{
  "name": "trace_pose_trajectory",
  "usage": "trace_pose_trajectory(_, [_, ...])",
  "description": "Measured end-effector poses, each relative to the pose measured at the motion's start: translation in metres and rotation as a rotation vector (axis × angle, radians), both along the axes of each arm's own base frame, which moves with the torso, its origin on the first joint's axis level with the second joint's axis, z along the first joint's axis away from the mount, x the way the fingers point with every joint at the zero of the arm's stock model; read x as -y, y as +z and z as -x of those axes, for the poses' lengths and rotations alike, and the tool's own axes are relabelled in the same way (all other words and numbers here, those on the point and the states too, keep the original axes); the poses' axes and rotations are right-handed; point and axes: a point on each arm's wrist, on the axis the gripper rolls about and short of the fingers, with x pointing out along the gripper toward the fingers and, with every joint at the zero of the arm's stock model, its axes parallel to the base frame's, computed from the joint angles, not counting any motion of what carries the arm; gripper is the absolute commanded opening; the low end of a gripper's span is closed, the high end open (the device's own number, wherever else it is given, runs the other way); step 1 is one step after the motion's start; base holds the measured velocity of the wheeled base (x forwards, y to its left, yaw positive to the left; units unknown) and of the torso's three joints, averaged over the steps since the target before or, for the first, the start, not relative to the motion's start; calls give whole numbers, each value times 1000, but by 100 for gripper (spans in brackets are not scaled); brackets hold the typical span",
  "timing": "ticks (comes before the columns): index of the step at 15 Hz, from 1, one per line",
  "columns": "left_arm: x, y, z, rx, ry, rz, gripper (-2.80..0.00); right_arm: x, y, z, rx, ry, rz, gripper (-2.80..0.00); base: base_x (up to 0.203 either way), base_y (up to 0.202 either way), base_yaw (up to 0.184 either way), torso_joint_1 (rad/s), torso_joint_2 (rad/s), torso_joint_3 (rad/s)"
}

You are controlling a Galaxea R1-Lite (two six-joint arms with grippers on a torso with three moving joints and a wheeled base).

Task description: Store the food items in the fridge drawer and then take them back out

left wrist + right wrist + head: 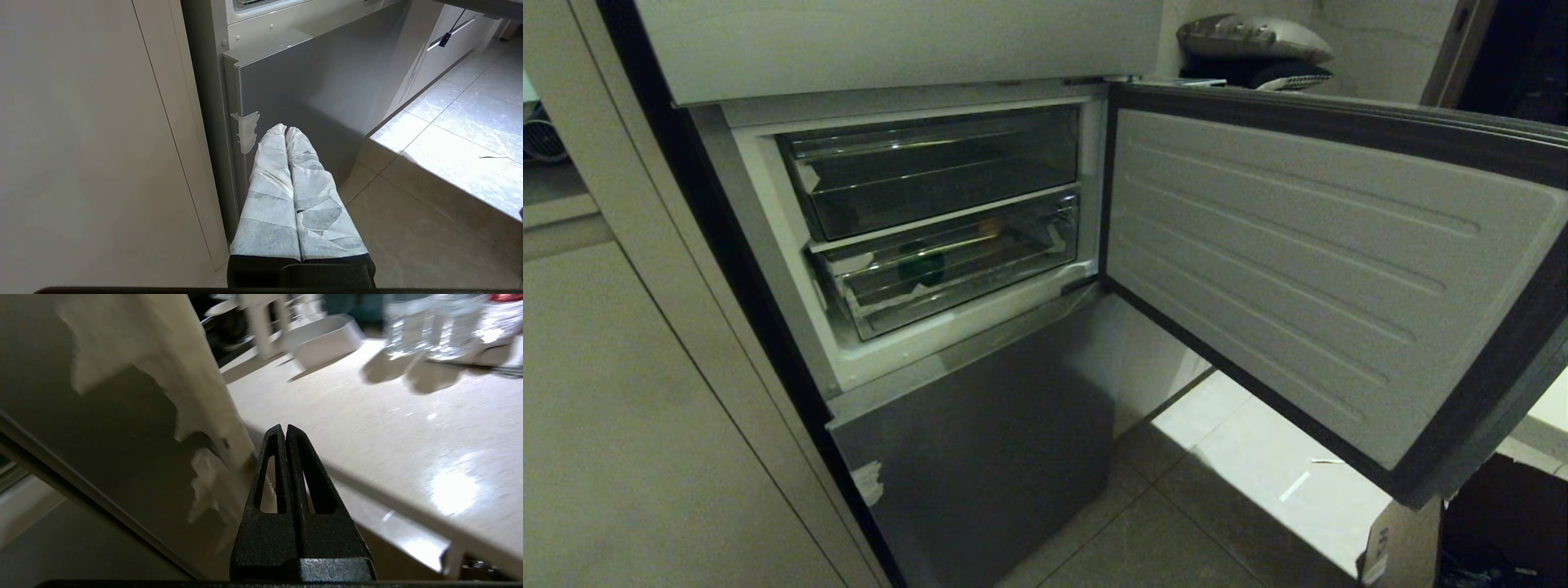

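Right end effector, pinched empty, nears countertop edge.

Dim kitchen — glare on floor tiles, right wrist view blurred.

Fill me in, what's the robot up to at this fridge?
Nothing is being handled right now. The fridge door stands open; both clear drawers are pushed in, and the lower fridge drawer holds something dark green. The right gripper, jaws shut and empty, is by a countertop. The left gripper, shut, is low by the lower door panel.
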Motion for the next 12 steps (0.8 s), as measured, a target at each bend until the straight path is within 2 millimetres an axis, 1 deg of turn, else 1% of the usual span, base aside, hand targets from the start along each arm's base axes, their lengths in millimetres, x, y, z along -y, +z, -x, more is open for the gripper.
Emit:
trace_pose_trajectory(2, [0, 0, 0, 0, 0, 0, -280, -12, -5, 10, 7, 43, 6, -280, 0, 0, 0, 0, 0, 0])
trace_pose_trajectory(4, [0, 0, 0, 0, 0, 0, -280, -23, -5, 15, 21, 96, 9, -280, 0, 0, 0, 0, 0, 0])
trace_pose_trajectory(8, [0, 0, 0, 0, 0, 0, -280, -45, -4, 17, 40, 239, 20, -280, 0, 0, 0, 0, 0, 0])
trace_pose_trajectory(12, [0, 0, 0, 0, 0, 0, -280, -69, -2, 15, 53, 325, 22, -280, 0, 0, 0, 0, 0, 0])
